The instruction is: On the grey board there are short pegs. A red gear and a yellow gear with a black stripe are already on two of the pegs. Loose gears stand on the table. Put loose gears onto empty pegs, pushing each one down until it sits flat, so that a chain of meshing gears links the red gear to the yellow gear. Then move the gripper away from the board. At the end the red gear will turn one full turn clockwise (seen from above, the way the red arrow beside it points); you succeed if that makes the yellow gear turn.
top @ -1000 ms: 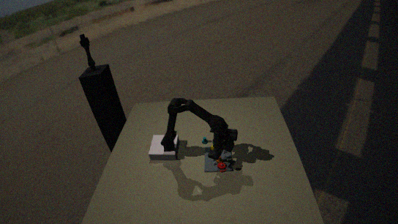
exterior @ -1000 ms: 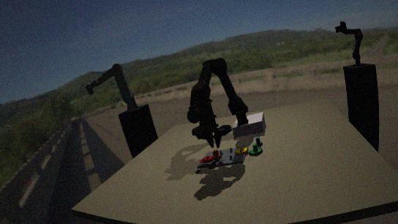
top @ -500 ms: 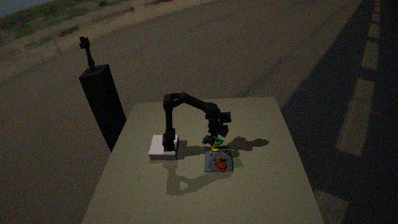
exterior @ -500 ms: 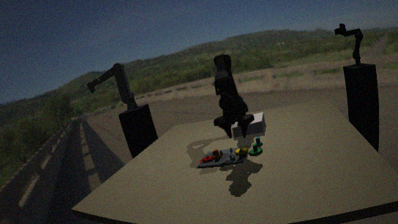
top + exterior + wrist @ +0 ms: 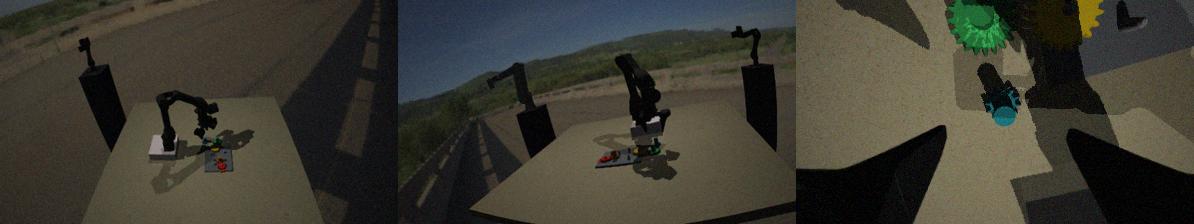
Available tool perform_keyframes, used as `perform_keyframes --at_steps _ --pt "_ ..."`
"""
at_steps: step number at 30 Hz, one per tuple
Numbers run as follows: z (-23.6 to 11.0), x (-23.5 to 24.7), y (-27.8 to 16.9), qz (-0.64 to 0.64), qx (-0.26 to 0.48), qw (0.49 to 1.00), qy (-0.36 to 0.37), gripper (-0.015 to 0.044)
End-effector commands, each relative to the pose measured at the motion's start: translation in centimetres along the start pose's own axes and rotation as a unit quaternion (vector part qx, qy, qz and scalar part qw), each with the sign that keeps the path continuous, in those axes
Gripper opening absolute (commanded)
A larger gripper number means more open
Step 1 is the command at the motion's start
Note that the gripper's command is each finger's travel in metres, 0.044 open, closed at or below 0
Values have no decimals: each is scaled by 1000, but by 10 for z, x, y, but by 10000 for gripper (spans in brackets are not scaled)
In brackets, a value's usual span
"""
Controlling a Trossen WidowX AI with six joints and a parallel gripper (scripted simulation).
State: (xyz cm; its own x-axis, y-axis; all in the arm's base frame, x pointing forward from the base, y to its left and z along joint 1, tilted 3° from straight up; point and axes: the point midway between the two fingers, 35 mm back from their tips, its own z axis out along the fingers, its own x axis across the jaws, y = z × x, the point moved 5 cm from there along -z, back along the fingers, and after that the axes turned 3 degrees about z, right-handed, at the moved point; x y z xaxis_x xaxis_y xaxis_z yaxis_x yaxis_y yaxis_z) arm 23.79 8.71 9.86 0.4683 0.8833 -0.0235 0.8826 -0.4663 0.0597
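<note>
Gripper (image 5: 200,135) (image 5: 655,131) (image 5: 1007,132) is released, its two fingers standing wide apart with nothing between them. It hangs above the table (image 5: 256,194) (image 5: 617,194) (image 5: 871,100), off the board's edge. Teal gear (image 5: 205,140) (image 5: 656,140) (image 5: 1004,116) is upright on the table; in the wrist view its round top appears at the centre, between the two dark fingers but not touched by them.

Green gear (image 5: 217,140) (image 5: 655,150) (image 5: 976,20) is also on the table, at upper left of the wrist view, near the yellow gear (image 5: 215,149) (image 5: 640,151) (image 5: 1092,17). The yellow one is at the upper edge of the grey board (image 5: 209,167) (image 5: 617,164) (image 5: 1136,55) in the top view. The red gear (image 5: 222,166) (image 5: 605,159) is at the lower part of this same board, and the orange gear (image 5: 219,159) (image 5: 614,153) is just beside it, toward the yellow one. If the orange gear sits fully flat, I cannot tell. Between orange and yellow, bare pegs are seen; one peg (image 5: 1123,14) shows at upper right of the wrist view. White base block (image 5: 155,148) is at left of the board in the top view.
</note>
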Motion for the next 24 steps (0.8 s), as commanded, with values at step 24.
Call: perform_keyframes --at_steps 24 --pt "42 0 -1 1 2 1000 -1 440"
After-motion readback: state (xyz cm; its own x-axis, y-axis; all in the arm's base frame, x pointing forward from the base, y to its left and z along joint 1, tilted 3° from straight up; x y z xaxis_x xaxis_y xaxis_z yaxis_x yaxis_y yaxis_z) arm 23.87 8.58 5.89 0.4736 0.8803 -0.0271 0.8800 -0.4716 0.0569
